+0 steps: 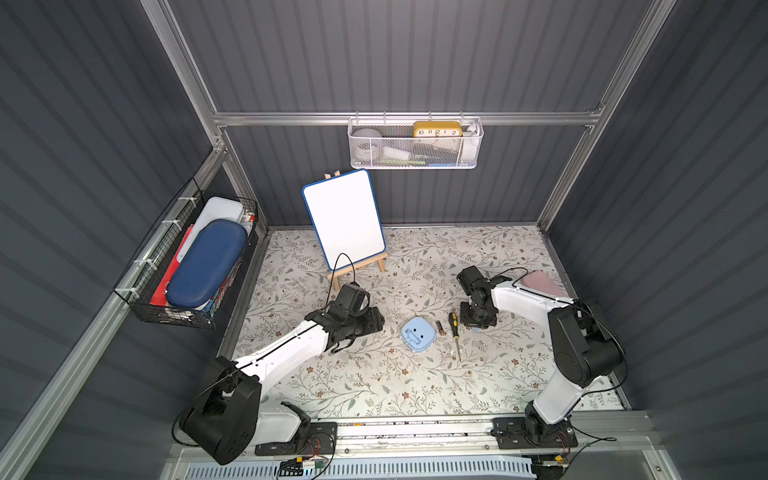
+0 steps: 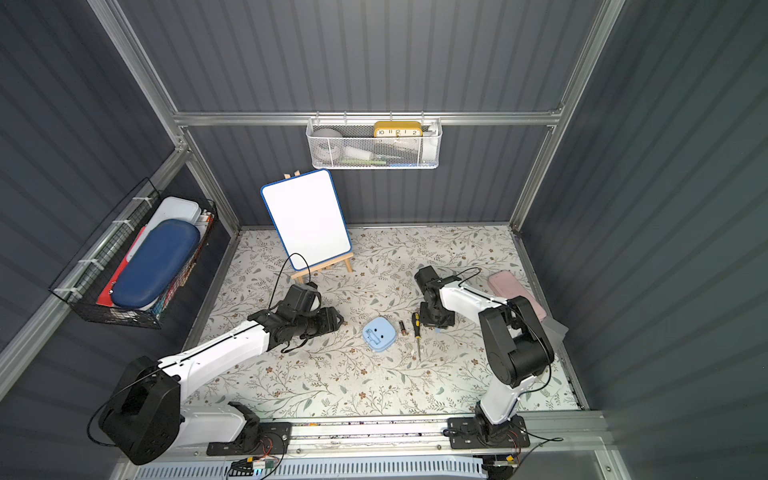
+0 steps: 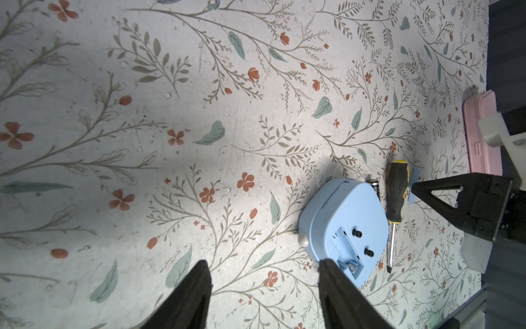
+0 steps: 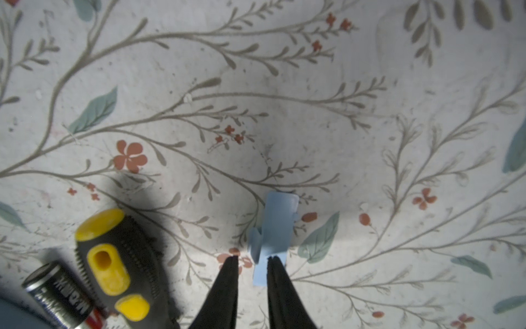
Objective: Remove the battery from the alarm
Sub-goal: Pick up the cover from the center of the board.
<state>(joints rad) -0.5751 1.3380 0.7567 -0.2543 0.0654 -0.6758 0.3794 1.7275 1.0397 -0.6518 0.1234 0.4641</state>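
1. While your right gripper (image 4: 252, 257) hangs tips-down over the floral table (image 4: 370, 128), its jaws stand only a narrow slit apart. Nothing is pinched. The small blue cover (image 4: 274, 228) lies flat beneath the tips, and bare table shows between it and one finger.
2. Your left gripper (image 3: 264, 265) is spread wide and holds nothing. Its tips point at the alarm (image 3: 345, 222) and stop just short of it. In a top view that gripper's black body sits left of centre in the frame.
3. On to the alarm (image 1: 417, 334): you'll find it near the centre in both top views. It lies face down, its blue back up, and the battery slot is uncovered next to two black knobs.
4. There's your battery (image 1: 439, 327), out on the table just to the right of the alarm in a top view. It lies between the alarm and the screwdriver (image 1: 454, 328), dark body lengthwise, and neither gripper touches it.
5. The screwdriver lies alongside the battery, its black-and-yellow handle up-frame and its blade pointing down-frame. The blue cover (image 1: 476, 331) is just right of the handle, under your right gripper.
6. Further out, a pink case (image 1: 540, 282) rests at the right edge of the table behind the right arm. A whiteboard (image 1: 343, 218) leans on its easel above centre-left.
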